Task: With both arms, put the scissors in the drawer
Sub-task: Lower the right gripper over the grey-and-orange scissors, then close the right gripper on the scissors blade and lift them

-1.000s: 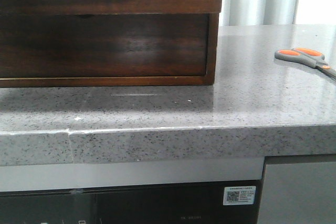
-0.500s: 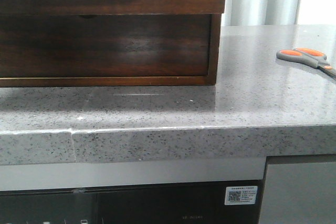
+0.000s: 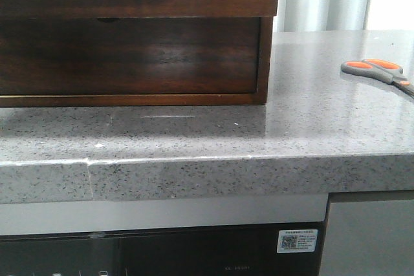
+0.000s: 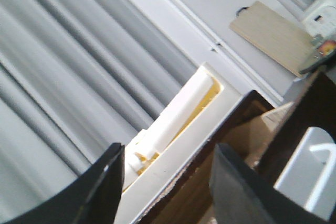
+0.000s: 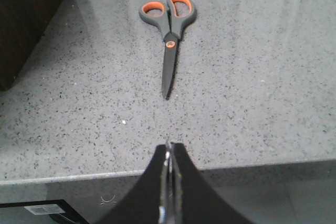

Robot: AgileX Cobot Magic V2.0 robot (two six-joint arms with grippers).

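Flat on the speckled countertop (image 3: 310,114) lie the scissors (image 5: 169,30), blades closed; the right gripper (image 5: 169,153) is pressed together, the left gripper (image 4: 168,174) spread apart.

- Showing on the dark appliance front (image 3: 194,250) below the desk (image 3: 194,140): a white sticker (image 3: 297,240) with a QR code and small print, too tiny to read.
- Showing faintly lower on that same panel: a line of pale lettering (image 3: 236,267), blurred beyond reading.
- Showing at the corner of the right wrist view: a white barcode label (image 5: 44,209), no digits legible.
- Reading no brand, number or word anywhere else.
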